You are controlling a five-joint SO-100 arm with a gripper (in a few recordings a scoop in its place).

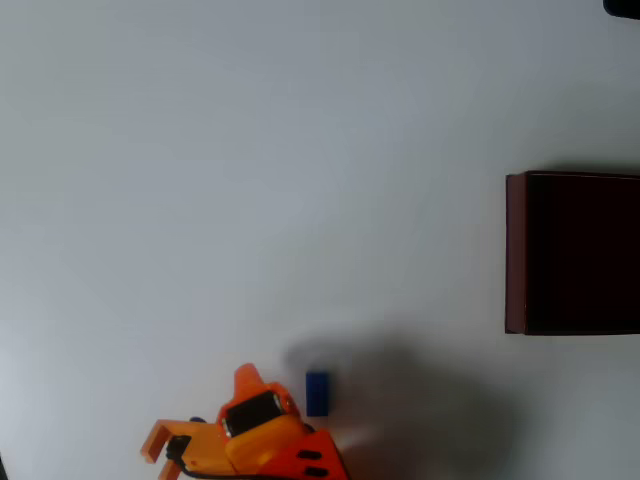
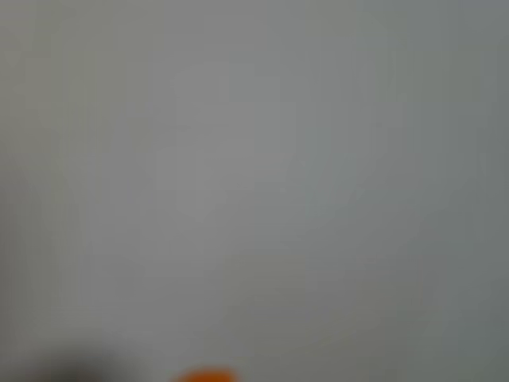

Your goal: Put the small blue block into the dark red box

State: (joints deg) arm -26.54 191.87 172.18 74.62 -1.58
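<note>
One orange tool lies low beside the small blue block, grip state unclear.

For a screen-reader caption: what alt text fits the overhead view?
A small blue block lies on a white table just right of the orange gripper at the bottom edge; a dark red box sits apart at the right edge.

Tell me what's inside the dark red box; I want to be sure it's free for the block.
In the overhead view the dark red box shows only a near-black interior, nothing visible in it. Its right part is cut off by the picture's edge. The small blue block lies on the table.
</note>
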